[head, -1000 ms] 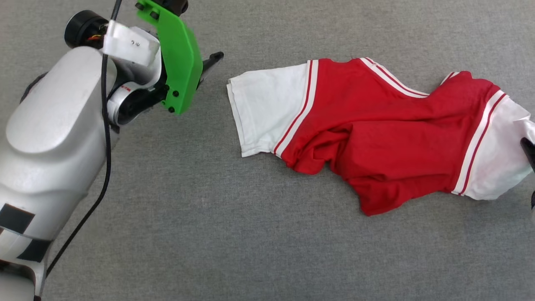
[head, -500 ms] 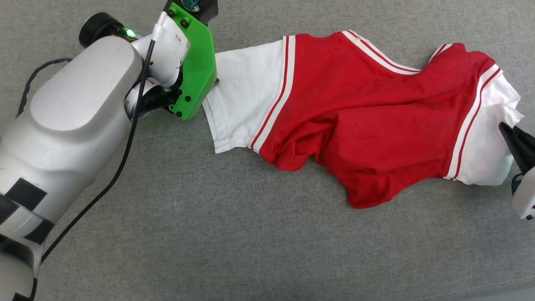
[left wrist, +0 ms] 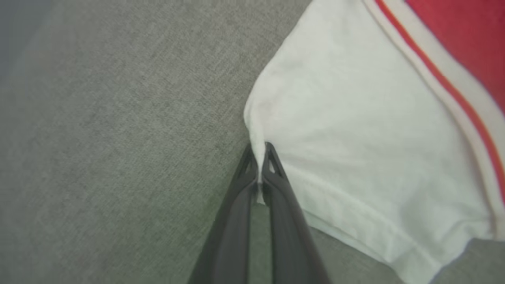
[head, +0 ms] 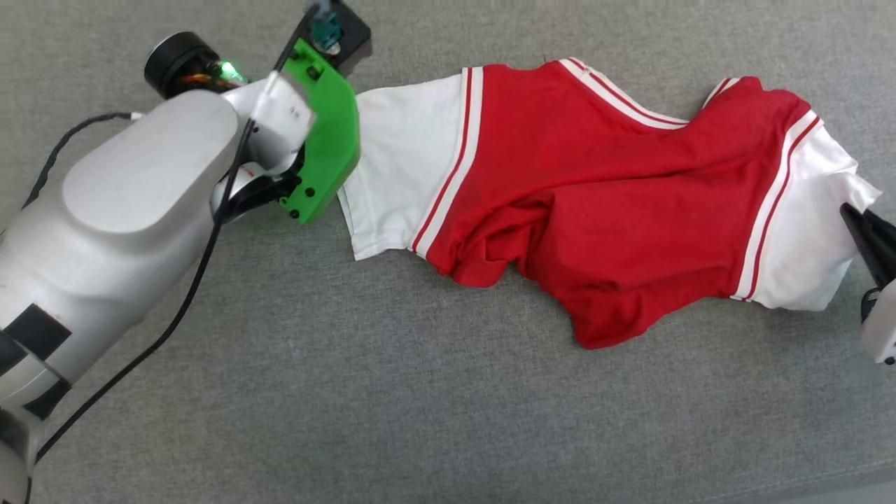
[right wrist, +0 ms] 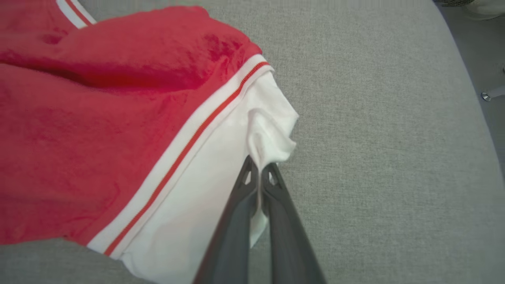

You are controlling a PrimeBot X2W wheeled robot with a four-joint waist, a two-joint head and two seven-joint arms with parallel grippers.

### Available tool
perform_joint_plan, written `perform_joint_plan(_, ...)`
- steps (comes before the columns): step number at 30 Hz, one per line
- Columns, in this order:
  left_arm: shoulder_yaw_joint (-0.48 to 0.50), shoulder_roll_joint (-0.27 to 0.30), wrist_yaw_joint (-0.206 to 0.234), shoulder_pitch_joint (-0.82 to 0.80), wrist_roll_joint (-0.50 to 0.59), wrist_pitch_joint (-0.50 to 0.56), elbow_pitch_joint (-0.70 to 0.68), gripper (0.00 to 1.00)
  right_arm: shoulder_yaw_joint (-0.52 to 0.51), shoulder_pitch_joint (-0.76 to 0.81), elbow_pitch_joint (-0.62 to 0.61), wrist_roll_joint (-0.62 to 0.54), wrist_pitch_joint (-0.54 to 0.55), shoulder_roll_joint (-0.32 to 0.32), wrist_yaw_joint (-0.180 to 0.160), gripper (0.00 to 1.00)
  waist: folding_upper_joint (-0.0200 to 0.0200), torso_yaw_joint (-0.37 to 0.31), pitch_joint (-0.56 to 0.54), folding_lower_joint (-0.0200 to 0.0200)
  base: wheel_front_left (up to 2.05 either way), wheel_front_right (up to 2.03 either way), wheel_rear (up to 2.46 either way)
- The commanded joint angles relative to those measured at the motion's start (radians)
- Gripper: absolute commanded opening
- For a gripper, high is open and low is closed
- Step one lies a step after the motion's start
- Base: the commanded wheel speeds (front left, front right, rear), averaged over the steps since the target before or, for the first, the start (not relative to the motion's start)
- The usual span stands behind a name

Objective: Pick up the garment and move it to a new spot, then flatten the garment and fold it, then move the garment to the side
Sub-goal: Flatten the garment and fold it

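Note:
The garment point(head: 595, 196), red with white sleeves and striped trim, lies stretched and wrinkled across the grey surface. In the left wrist view my left gripper point(left wrist: 260, 152) is shut on the edge of one white sleeve point(left wrist: 355, 138), with a pinch of cloth between the tips. In the head view a green bracket point(head: 325, 140) hides those tips. My right gripper point(right wrist: 260, 165) is shut on a bunched corner of the other white sleeve point(right wrist: 272, 130), and it shows at the right edge of the head view point(head: 850, 213). No print shows on the upturned side.
The grey fabric surface point(head: 350, 385) runs wide in front of the garment, with its edge at the lower right point(head: 840, 486). In the right wrist view the surface point(right wrist: 375, 157) ends at the right, with floor beyond point(right wrist: 489, 79). A black cable point(head: 189, 280) hangs along my left arm.
My left gripper has come up to the sleeve's edge and shut on it. The right gripper keeps its hold on the other sleeve. The head view has shifted.

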Motion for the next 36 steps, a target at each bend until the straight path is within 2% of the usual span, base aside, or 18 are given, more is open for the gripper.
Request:
perform_joint_plan(1, -0.011, 0.028, -0.002, 0.029, 0.019, -0.053, 0.011, 0.00, -0.008, -0.015, 0.002, 0.002, -0.011, -0.009, 0.000, 0.00, -0.0001, 0.025, -0.048, -0.0001, 0.00, 0.00, 0.00)
perform_joint_plan(6, 0.002, 0.064, -0.002, 0.031, 0.046, -0.265, 0.016, 0.00, -0.043, 0.006, -0.004, -0.010, -0.020, -0.034, 0.000, 0.00, -0.0001, 0.065, -0.131, -0.0001, 0.00, 0.00, 0.00)
perform_joint_plan(10, 0.034, 0.098, 0.012, 0.048, 0.059, -0.384, -0.005, 0.00, -0.074, 0.025, -0.023, -0.015, -0.025, -0.047, 0.000, 0.00, -0.0001, 0.098, -0.190, -0.0001, 0.00, 0.00, 0.00)
perform_joint_plan(14, 0.062, 0.140, 0.056, 0.065, 0.074, -0.462, -0.067, 0.00, -0.111, 0.025, -0.044, -0.031, -0.039, -0.053, 0.000, 0.00, -0.0001, 0.128, -0.234, -0.0001, 0.00, 0.00, 0.00)
perform_joint_plan(20, 0.110, 0.198, 0.136, 0.053, 0.095, -0.523, -0.195, 0.00, -0.148, -0.042, -0.086, -0.066, -0.053, -0.063, 0.000, 0.00, -0.0001, 0.164, -0.261, -0.0001, 0.00, 0.00, 0.00)
perform_joint_plan(24, 0.149, 0.219, 0.182, 0.012, 0.111, -0.542, -0.259, 0.00, -0.160, -0.145, -0.094, -0.089, -0.065, -0.073, 0.000, 0.00, -0.0001, 0.184, -0.250, -0.0001, 0.00, 0.00, 0.00)
perform_joint_plan(28, 0.193, 0.216, 0.212, -0.057, 0.122, -0.555, -0.283, 0.00, -0.129, -0.285, -0.085, -0.103, -0.062, -0.084, 0.000, 0.00, -0.0001, 0.199, -0.213, -0.0001, 0.00, 0.00, 0.00)
perform_joint_plan(32, 0.231, 0.197, 0.221, -0.151, 0.142, -0.564, -0.255, 0.00, -0.080, -0.476, -0.039, -0.128, -0.074, -0.107, 0.000, 0.00, -0.0001, 0.207, -0.151, -0.0001, 0.00, 0.00, 0.00)
perform_joint_plan(36, 0.263, 0.175, 0.212, -0.263, 0.170, -0.574, -0.192, 0.00, -0.013, -0.706, 0.069, -0.140, -0.084, -0.107, 0.000, 0.00, -0.0001, 0.204, -0.076, -0.0001, 0.00, 0.00, 0.00)
